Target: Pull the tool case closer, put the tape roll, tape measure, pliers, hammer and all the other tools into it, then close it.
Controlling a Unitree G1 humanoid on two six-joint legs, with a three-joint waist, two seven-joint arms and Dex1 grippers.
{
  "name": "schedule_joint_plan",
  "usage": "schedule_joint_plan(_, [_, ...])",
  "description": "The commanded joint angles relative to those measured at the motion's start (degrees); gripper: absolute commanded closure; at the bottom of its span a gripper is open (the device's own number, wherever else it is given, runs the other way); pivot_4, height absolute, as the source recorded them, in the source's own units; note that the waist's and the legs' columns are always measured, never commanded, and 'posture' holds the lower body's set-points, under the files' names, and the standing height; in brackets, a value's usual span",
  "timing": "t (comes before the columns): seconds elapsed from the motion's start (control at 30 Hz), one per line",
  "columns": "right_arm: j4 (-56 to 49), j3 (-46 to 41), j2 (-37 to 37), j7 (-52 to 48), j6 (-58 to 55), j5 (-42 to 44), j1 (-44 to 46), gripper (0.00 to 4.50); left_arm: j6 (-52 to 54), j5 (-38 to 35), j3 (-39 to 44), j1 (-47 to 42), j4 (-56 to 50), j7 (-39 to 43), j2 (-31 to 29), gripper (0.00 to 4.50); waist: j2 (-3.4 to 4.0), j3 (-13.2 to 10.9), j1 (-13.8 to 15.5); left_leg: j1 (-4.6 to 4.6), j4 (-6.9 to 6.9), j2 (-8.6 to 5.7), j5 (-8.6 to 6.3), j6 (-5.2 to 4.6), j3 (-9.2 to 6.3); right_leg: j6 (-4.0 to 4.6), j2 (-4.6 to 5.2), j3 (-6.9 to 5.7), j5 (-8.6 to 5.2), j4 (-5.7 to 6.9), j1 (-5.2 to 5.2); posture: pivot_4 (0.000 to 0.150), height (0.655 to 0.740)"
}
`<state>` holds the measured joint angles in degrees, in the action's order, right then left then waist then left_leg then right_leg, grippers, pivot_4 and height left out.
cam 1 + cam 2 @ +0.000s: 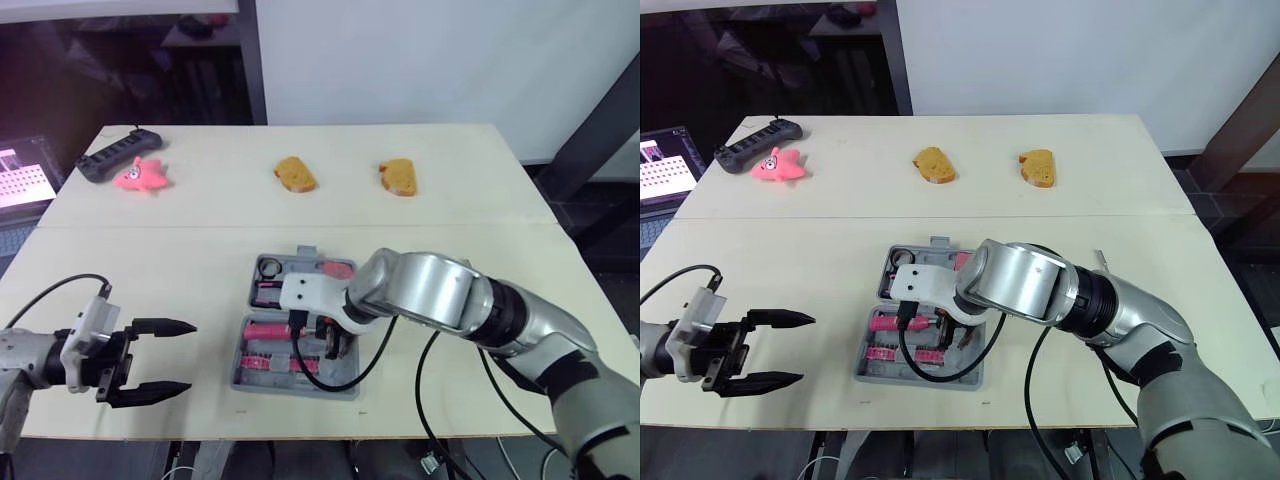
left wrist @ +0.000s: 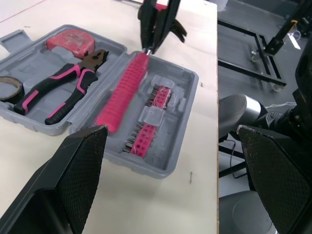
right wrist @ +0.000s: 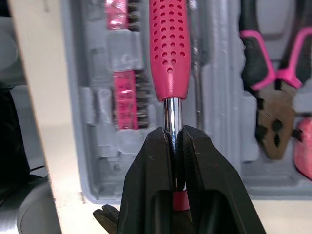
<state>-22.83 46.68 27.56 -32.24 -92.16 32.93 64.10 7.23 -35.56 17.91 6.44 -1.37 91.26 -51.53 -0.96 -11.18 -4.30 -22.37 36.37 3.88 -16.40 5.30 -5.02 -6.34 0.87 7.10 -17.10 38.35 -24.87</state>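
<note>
The grey tool case [image 1: 341, 381] lies open at the table's front middle. Its far half holds the tape roll [image 2: 9, 87], the red tape measure [image 2: 70, 41] and the pink-handled pliers [image 2: 73, 85]. My right gripper [image 3: 174, 131] is shut on the hammer's chrome shaft. The hammer's pink handle [image 3: 169, 48] stretches over the case's near half, above the pink bit racks [image 2: 146, 131]. I cannot tell whether the handle touches the tray. My left gripper [image 1: 190, 357] stands open at the front left, a hand's width from the case, with nothing between its fingers.
Two brown bread slices [image 1: 295, 174] [image 1: 398, 177] lie at the back of the table. A pink toy [image 1: 142, 176] and a black controller [image 1: 118, 155] sit at the back left. The case is close to the table's front edge [image 1: 300, 432].
</note>
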Motion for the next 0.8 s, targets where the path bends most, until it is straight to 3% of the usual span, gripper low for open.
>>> schedule_joint_plan(0.03, [0.05,-0.42,-0.68,2.55,-0.34,3.07,1.96,4.45,-0.29,-0.51,1.11,-0.34,-1.09,0.6,-0.95,0.0,0.0,0.0,-0.14,0.0,0.0,0.0,0.0,0.0,0.0,0.0,0.0,0.01,0.0,0.0,0.0,0.15,0.74])
schedule_joint_plan(0.8, [8.04,1.13,-7.23,18.61,-0.34,15.97,-0.71,4.45,0.97,-0.71,-0.7,-1.11,-1.88,-0.35,-0.3,0.0,0.0,0.0,-1.9,0.0,0.02,0.0,0.0,0.01,-0.05,0.0,0.0,-0.01,0.0,0.11,-0.01,0.15,0.74])
